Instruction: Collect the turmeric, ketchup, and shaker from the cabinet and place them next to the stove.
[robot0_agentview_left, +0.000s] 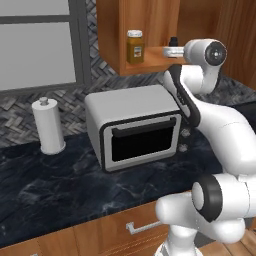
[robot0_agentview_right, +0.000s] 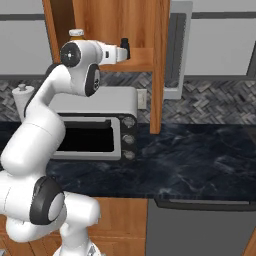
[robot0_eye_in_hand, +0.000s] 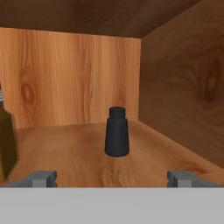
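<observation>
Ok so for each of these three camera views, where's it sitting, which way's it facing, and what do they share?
Left base view: behind the arm's left, facing the toaster oven, paper-towel roll and cabinet; arm rises lower right.
Right base view: behind its right, facing the same counter; arm rises lower left.
Hand view: on the hand, looking into the cabinet at the shaker, between the open gripper tips.
Shared: both base views show the turmeric and the shaker.

The shaker (robot0_eye_in_hand: 117, 132) stands upright on the cabinet (robot0_eye_in_hand: 78, 153) shelf, ahead of the wide-open pincer (robot0_eye_in_hand: 112, 178).

Dark shaker (robot0_eye_in_hand: 117, 132) upright on cabinet (robot0_eye_in_hand: 78, 153) shelf, around mid-depth; turmeric (robot0_agentview_left: 135, 47) jar upright nr front edge
</observation>
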